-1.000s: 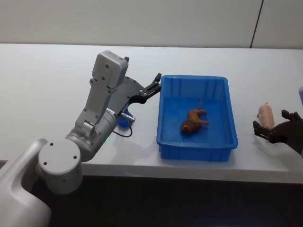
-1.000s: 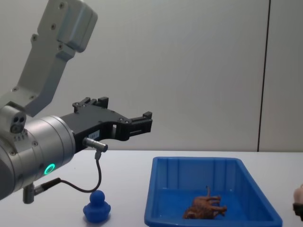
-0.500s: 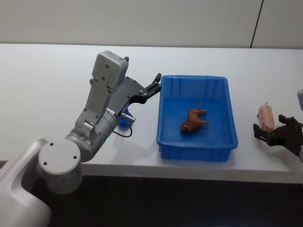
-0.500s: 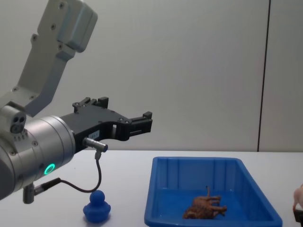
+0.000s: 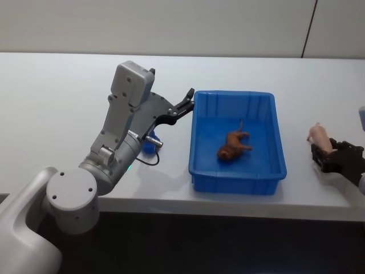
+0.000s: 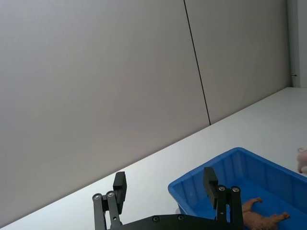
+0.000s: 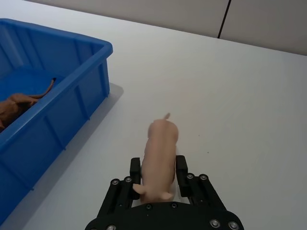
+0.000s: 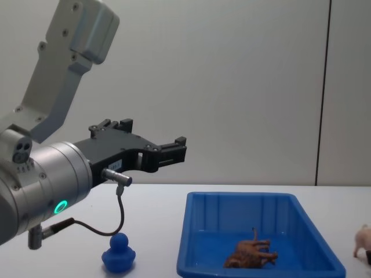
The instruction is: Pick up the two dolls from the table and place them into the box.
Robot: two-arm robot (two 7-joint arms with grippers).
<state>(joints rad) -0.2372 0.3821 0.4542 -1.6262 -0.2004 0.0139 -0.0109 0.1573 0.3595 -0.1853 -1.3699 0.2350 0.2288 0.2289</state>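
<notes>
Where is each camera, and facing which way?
Head: high, looking down on table, box, left gripper, right gripper.
Chest: low, looking across the table; left arm looms large.
Left wrist: behind the open left gripper, facing the wall.
Right wrist: behind the right gripper, over the pink pig it grips.
Shared: all four show the brown doll in the box.
</notes>
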